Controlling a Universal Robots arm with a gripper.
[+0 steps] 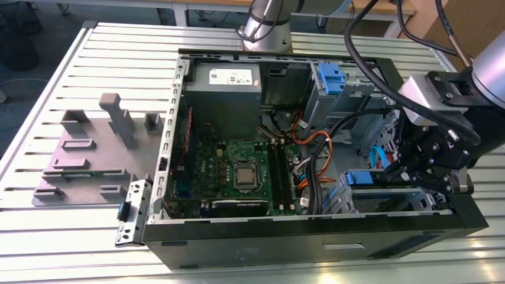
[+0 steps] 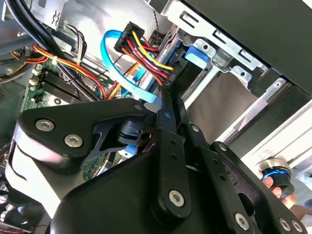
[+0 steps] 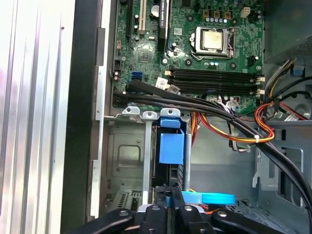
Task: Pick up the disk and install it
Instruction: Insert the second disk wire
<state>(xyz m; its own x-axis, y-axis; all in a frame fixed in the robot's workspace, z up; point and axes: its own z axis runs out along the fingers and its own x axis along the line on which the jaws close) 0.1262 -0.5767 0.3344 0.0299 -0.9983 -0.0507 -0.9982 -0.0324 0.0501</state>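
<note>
Looking at the exterior view first, we see the open computer case (image 1: 316, 231) lying on the slatted worktop (image 1: 87, 236), with the tool (image 1: 430, 171) lowered into the drive bay at the corner of the case on the exterior view's right. Just beside the tool sits a blue tab (image 1: 365, 178), which we take to be the carrier bracket of the disk (image 1: 387, 198), already down among the bay's metal rails. The grey power supply (image 1: 225, 89) and the green mainboard (image 1: 236, 171) lie well apart from it.

In the second wrist view, the tool's black linkage (image 2: 165, 146) crowds the foreground, and we cannot tell whether its jaws are wide, narrow or clamped on anything. Beyond it a bundle of coloured wires (image 2: 146, 53) ends in a plug beside a blue tab (image 2: 197, 53) on the bay's frame.

In the first wrist view, the blue bracket (image 3: 171, 146) stands upright between the bay's rails, with the tool (image 3: 168, 204) directly at its near end. We judge the disk picked up and largely slid into its bay; whether it is fully seated we cannot tell.
</note>
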